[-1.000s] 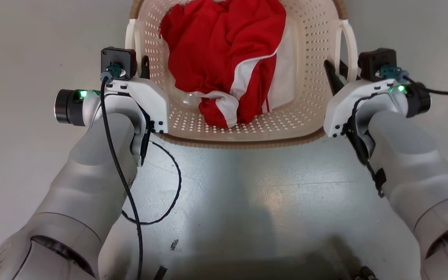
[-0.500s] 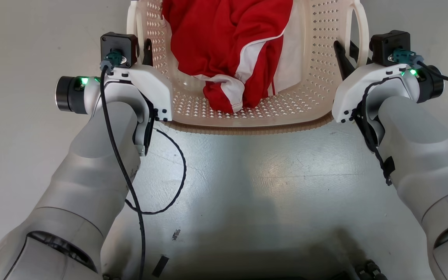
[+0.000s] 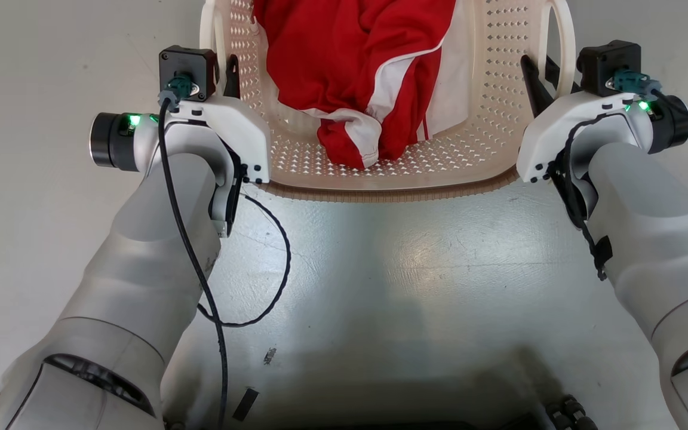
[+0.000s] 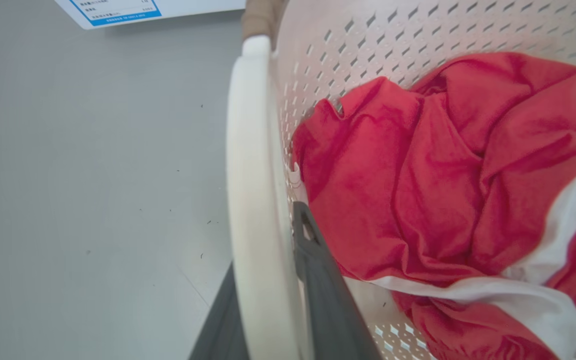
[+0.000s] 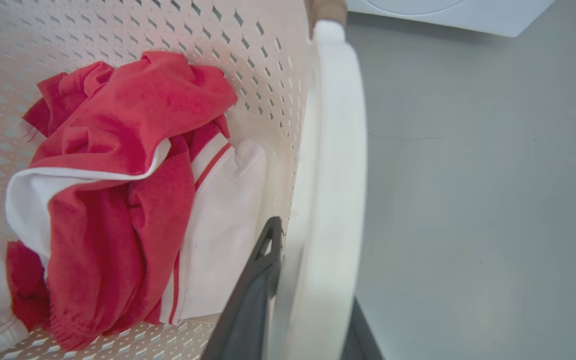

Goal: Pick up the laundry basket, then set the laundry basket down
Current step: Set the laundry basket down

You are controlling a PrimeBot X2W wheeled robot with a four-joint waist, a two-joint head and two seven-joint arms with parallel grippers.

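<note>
Laundry basket (image 3: 487, 119), holding a red-and-white garment (image 3: 350, 60), lies straight ahead between your arms, over the grey floor (image 3: 380, 286). Your left gripper (image 3: 224, 68) and right gripper (image 3: 540, 68) each have fingers (image 4: 318, 300) clenched across a loop handle (image 5: 328, 200), one per side, which should balance the load.

The laundry basket (image 3: 487, 119) is cream-white perforated plastic, rounded-rectangular, with a brown woven-look rim band (image 3: 380, 194) along its near edge. It sits mouth-up over the grey floor (image 3: 380, 286); whether its base touches cannot be told. Crumpled red-and-white clothes (image 3: 350, 54) lie inside. Its white left handle (image 4: 253, 150) is clamped in the left pincer (image 4: 268, 240), its right handle (image 5: 330, 150) in the right pincer (image 5: 318, 260)
</note>
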